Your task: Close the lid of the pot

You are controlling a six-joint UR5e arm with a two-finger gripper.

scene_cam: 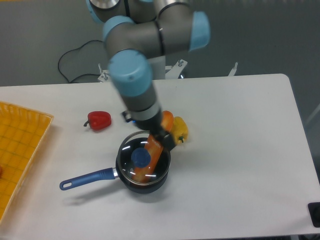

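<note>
The pot (131, 180) is a small dark saucepan with a long blue handle (86, 179) pointing left, standing at the front middle of the table. The lid (131, 147), clear glass with a metal rim and a blue knob (141, 158), lies over the pot's mouth, its rim showing slightly past the pot's far edge. My gripper (151, 159) reaches down from the arm above the lid. A long orange object lies just right of the knob. My fingers do not clamp the knob.
A red pepper (98, 120) lies left of the arm. A yellow pepper (180, 129) lies just behind the pot, beside the wrist. A yellow tray (20, 150) stands at the left edge. A dark object (315, 214) sits at the front right corner.
</note>
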